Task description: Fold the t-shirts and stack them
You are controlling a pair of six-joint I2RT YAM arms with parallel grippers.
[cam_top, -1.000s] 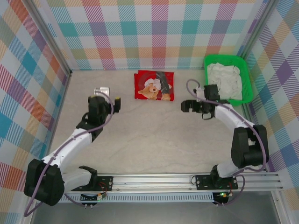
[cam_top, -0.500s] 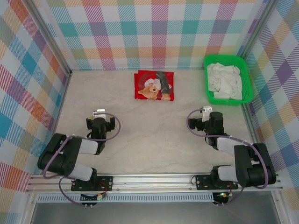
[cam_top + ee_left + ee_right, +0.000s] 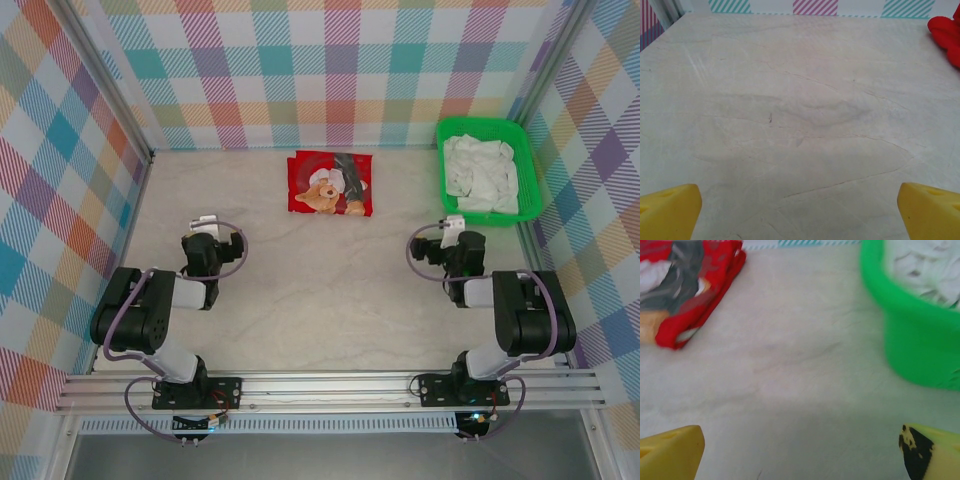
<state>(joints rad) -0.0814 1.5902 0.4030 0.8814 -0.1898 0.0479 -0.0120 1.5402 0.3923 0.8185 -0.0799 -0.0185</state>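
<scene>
The red t-shirt (image 3: 331, 184) lies folded into a small square, teddy-bear print up, ahead of both hands at the far edge of the surface (image 3: 320, 280), close to the back wall. It is ahead and to the right of the left hand (image 3: 213, 238), and ahead and to the left of the right hand (image 3: 447, 243).

At the far left, a plaid wall (image 3: 60, 170) on a metal post borders the surface, near the left hand's outer side. The left hand is drawn in low over the surface, its jaws spread wide and holding nothing. Its yellow fingertips (image 3: 667, 212) sit at the wrist view's bottom corners, with bare pale marbled stone between and ahead of them.

Between the two hands the surface is open, up to the t-shirt.

The right hand is also low, jaws fully apart and empty, with bare surface straight ahead of it. Just ahead and to its right stands a green basket (image 3: 441, 170) heaped with white cloth (image 3: 480, 172), against the right plaid wall (image 3: 590, 150). A clear strip of surface separates the basket from the t-shirt.
</scene>
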